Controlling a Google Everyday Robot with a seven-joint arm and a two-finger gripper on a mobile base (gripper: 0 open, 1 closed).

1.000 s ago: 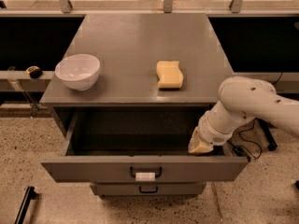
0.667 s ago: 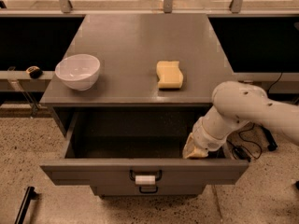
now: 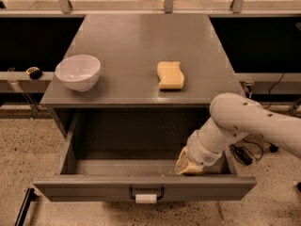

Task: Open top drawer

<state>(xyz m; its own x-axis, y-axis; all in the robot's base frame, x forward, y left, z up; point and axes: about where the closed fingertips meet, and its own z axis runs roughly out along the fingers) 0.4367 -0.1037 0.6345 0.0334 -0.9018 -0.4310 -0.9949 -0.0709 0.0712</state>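
The top drawer [image 3: 131,145] stands pulled out below the tabletop's [image 3: 136,36] front edge. In its 4 o'clock corner, just behind the front panel [image 3: 84,188], sits the claw [image 3: 190,165]. Its tip shows above the panel, but open or closed cannot be told. The white arm [image 3: 244,121] runs off at 3 o'clock, cut by the edge. Above, a white bowl [image 3: 78,72] rests at the tabletop's 8 o'clock and a yellow sponge [image 3: 170,75] at 5 o'clock.

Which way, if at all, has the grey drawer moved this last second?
Yes: the top drawer has slid further out, toward the camera, away from the fixed cabinet top. The gripper is inside it, behind its front panel.
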